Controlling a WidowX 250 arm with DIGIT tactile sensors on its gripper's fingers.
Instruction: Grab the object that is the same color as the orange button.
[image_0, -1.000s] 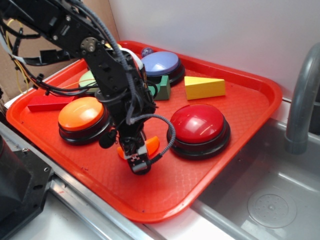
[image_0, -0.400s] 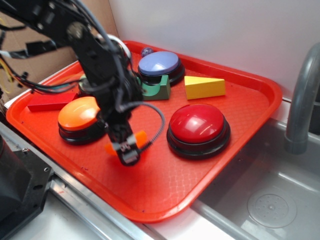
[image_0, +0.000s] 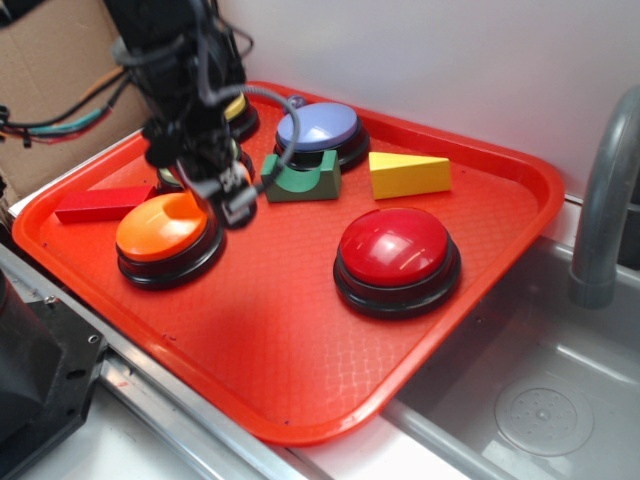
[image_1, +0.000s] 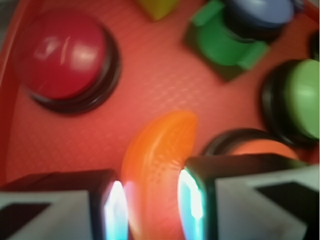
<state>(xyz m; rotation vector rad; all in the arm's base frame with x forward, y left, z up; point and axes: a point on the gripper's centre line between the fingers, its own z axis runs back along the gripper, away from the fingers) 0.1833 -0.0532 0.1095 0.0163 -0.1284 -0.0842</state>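
At upper left of the exterior view, end effector (image_0: 232, 198) raised above the red tray (image_0: 300, 360), hanging over the back edge of the orange button (image_0: 165, 236) and blurred. Clamped on the orange crescent (image_1: 157, 165): in the wrist view, low in the frame, slice pinched between the two fingers (image_1: 112, 210), its curved tip sticking up past them toward frame centre, clear of the tray surface. Hardly distinguishable in the exterior view, hidden among the black fingers and cables. Right of centre on the tray, red button (image_0: 396, 255); behind it toward the wall, yellow wedge (image_0: 408, 174). At upper middle, blue button (image_0: 318, 130) with the green block (image_0: 300, 180) touching its front. At far left near the tray rim, flat red bar (image_0: 100, 203). Partly hidden behind the arm, yellow button (image_0: 238, 108). Green button (image_1: 300, 100) at the right edge of the wrist view, beside the orange button's black base. At right edge of the exterior view, grey faucet (image_0: 605, 200) above a steel sink (image_0: 540, 400); lower left, worktop (image_0: 120, 440) edge under the tray.
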